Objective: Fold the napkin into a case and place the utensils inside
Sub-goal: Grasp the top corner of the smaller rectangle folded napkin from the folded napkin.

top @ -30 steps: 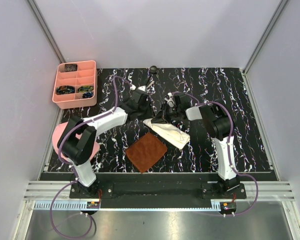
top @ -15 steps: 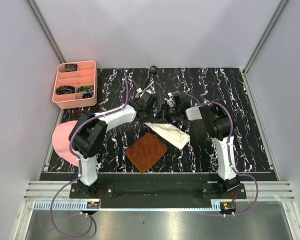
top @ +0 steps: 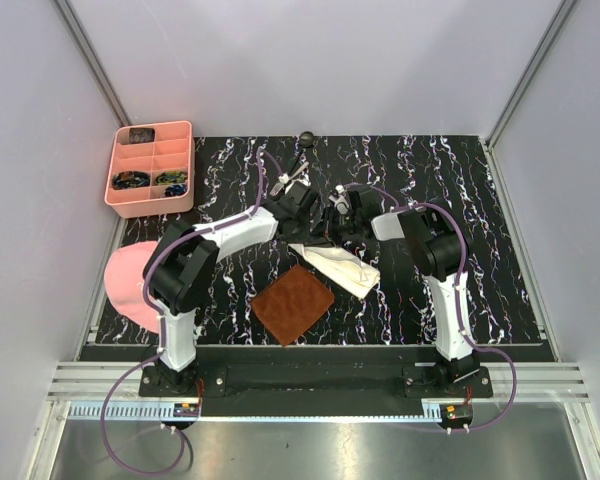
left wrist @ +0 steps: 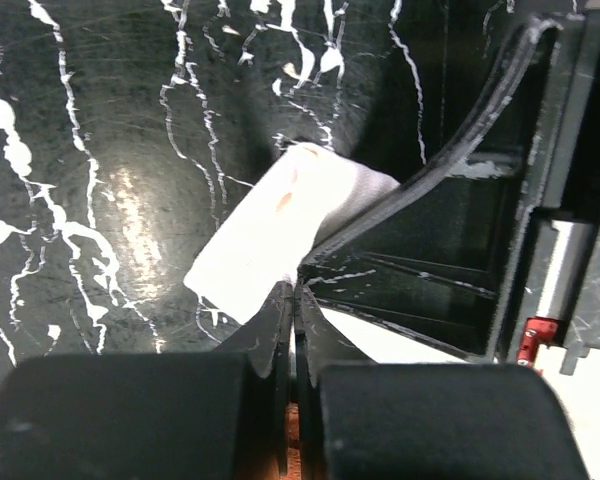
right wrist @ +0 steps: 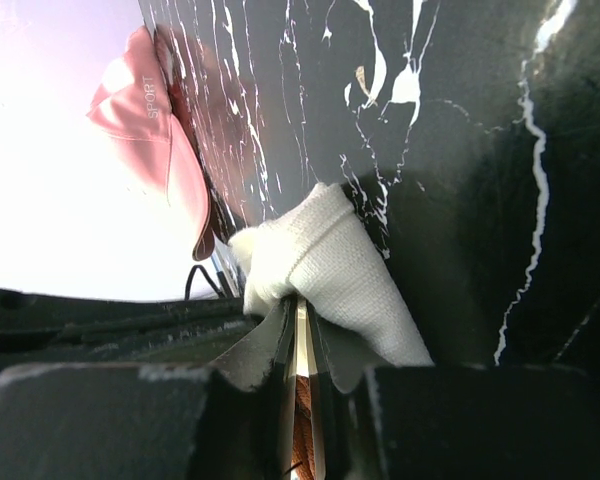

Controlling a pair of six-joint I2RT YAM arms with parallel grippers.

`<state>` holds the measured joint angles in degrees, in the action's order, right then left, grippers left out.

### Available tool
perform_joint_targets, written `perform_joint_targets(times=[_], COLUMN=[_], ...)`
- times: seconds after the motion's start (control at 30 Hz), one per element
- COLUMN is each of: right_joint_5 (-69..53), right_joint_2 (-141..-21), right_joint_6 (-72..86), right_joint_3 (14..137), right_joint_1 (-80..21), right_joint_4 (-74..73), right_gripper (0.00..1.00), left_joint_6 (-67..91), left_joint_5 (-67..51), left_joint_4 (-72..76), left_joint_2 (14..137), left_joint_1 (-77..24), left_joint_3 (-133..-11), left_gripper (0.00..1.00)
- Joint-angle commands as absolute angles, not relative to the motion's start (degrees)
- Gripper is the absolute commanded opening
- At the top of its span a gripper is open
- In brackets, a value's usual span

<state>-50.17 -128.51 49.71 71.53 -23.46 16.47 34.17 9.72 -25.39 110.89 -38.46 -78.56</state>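
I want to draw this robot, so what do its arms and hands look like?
The left arm and right arm match: white tubes with chunky black joints, and a thin purple cable running along each down to its base. The left hand and right hand are black, each with two flat fingers narrowing to thin tips.

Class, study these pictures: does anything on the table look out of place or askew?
A pink sports cap lies at the near-left edge of the table: it doesn't belong with a place setting. The folded napkin lies slantwise rather than square to the table.
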Motion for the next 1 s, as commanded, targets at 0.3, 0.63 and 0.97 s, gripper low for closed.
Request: perform_joint_targets(times=[0.3, 0.63, 0.97], right_joint_5=[-51.1, -50.6, -46.8], right_joint_2=[-133.1, -126.5, -114.4], right_joint_6=[43.3, 40.7, 34.0], right_joint_3=[77.8, 76.1, 71.4], right_joint_1=[-23.3, -22.2, -17.9], right_joint_4=[8.2, 5.0, -6.1], right_gripper=[0.16, 0.22, 0.4], left_joint_6=[40.6, 38.2, 36.6], left_joint_5=[-1.4, -0.2, -4.4], left_joint_4=[-18.6, -18.0, -13.8], left_joint_2=[115.7, 116.1, 114.3], left_joint_1=[-36.0, -35.7, -35.8], left_joint_3=[-81.8, -79.9, -76.5], left_gripper=[0.0, 0.0, 0.07])
